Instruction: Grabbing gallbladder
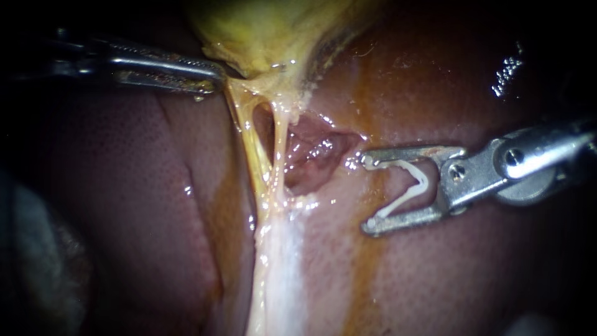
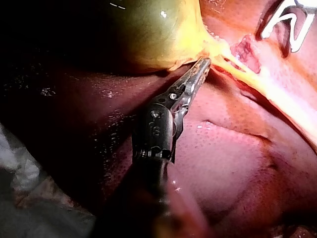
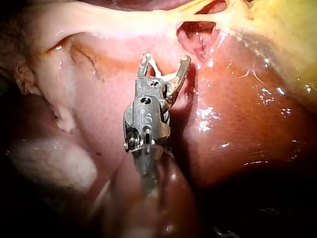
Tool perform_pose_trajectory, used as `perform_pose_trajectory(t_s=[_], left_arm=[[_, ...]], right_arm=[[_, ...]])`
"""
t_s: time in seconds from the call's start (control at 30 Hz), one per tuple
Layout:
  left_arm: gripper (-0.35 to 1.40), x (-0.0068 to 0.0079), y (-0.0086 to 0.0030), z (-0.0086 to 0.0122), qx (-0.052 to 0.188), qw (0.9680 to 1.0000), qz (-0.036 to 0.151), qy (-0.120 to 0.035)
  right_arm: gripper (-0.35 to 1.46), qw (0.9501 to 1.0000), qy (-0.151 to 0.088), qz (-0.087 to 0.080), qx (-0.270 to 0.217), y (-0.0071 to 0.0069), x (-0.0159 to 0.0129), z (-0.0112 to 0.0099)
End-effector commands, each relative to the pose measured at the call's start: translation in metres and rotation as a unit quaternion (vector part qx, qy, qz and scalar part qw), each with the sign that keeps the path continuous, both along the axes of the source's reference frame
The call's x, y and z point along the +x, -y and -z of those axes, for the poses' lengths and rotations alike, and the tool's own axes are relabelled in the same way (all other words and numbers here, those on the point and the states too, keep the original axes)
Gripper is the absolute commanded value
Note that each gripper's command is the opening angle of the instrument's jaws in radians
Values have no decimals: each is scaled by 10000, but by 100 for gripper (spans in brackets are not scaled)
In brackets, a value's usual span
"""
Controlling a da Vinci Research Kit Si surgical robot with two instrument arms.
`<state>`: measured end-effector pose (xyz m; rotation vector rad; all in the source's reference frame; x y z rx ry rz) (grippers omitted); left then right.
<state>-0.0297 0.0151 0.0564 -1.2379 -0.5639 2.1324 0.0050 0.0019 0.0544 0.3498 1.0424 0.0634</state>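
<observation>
Wet, red-brown liver [image 1: 124, 186] for a background, glossy and finely stippled, stained orange down the middle. Yellow-green gallbladder [image 1: 273, 31] at the upper centre of the endoscope view, lying on the liver and narrowing downward to a ragged neck. From that neck, two pale yellow tubes [image 1: 247, 143], drawn taut, apart near the top with liver showing through the window between them, merging lower down into one whitish band [image 1: 273, 267]. Just right of the tubes, a raw pink pit [image 1: 311, 152] in the liver surface. From the left, nearly level, the left instrument [image 1: 216, 78]: jaws narrow, closed down on the lower edge of the gallbladder beside its neck, yellow tissue pinched at the tips. Seen likewise from the left wrist, tips tucked into the yellow fringe under the gallbladder's belly. From the right, low over the liver, the right instrument [image 1: 368, 193]: jaws spread wide, carrying a white clip [image 1: 398, 204], V-shaped and open, its legs resting against both jaws, its mouth facing the tubes. Near the pit but clear of it and of the tubes. From the right wrist, jaw tips just short of the pit, gallbladder beyond and off to one side.
</observation>
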Motion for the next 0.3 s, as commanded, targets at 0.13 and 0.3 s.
perform_pose_trajectory(t_s=[0.13, 0.3], left_arm=[[-35, 0, 0, -1, -6, 10000, 3, -2], [-35, -1, 1, -1, -7, 10000, 4, -3]], right_arm=[[50, 10000, -1, 0, 0, 0, 0, 0], [50, 10000, -1, 0, 0, 0, 0, 0]])
